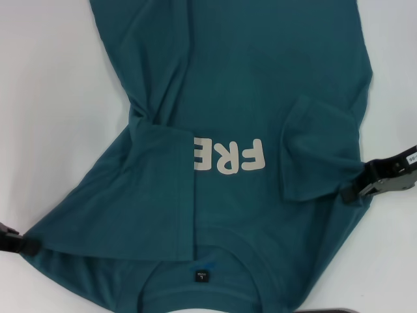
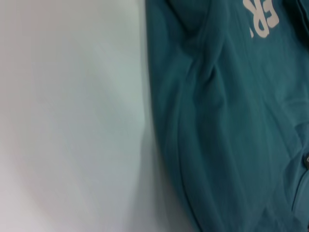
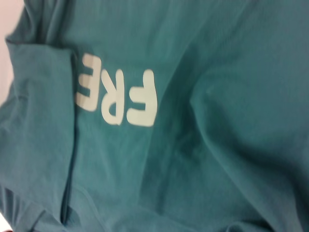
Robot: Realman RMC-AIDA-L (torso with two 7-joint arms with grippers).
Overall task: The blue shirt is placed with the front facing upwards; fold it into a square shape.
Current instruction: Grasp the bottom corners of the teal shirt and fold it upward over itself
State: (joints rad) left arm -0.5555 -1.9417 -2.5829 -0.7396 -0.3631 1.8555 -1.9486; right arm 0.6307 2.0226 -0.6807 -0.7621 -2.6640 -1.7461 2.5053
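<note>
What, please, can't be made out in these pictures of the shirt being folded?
- Shirt hem: cut off by the head view's top edge.
- Last letter of the print: covered by the folded-in sleeve.
- Collar label text: too small.
- Left gripper: mostly beyond the frame edge.

Blue shirt (image 1: 260,85) flat on table (image 1: 45,98), collar nearest robot. Left gripper (image 1: 16,242) at left edge, right gripper (image 1: 365,186) at right edge.
</note>
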